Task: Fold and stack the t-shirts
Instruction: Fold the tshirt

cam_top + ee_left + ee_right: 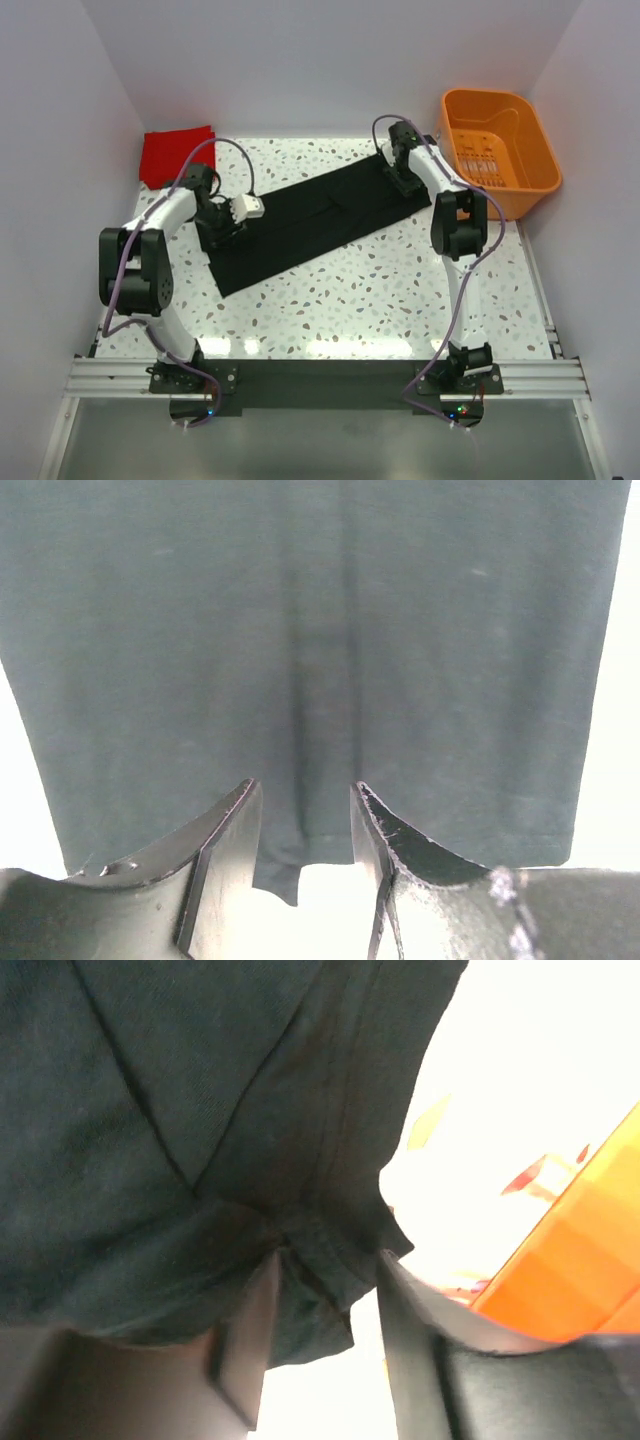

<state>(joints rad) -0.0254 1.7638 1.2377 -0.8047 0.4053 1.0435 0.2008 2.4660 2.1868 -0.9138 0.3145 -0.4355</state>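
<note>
The black t-shirt [315, 220] lies folded into a long strip, slanting from front left to back right on the table. My left gripper [218, 228] is at its left end. In the left wrist view the left gripper [305, 825] is open, and the shirt's hem [300, 680] lies flat between the fingertips. My right gripper [402, 178] is at the shirt's far right end. In the right wrist view the right gripper [325, 1295] is open, with a bunched corner of the black cloth [320, 1260] between the jaws. The red t-shirt [176, 152] is a small folded rectangle at the back left corner.
An orange plastic basket [530, 150] stands at the back right, close to my right arm; its wall shows in the right wrist view [580, 1260]. White walls close in the speckled table [380, 300] at the back and both sides.
</note>
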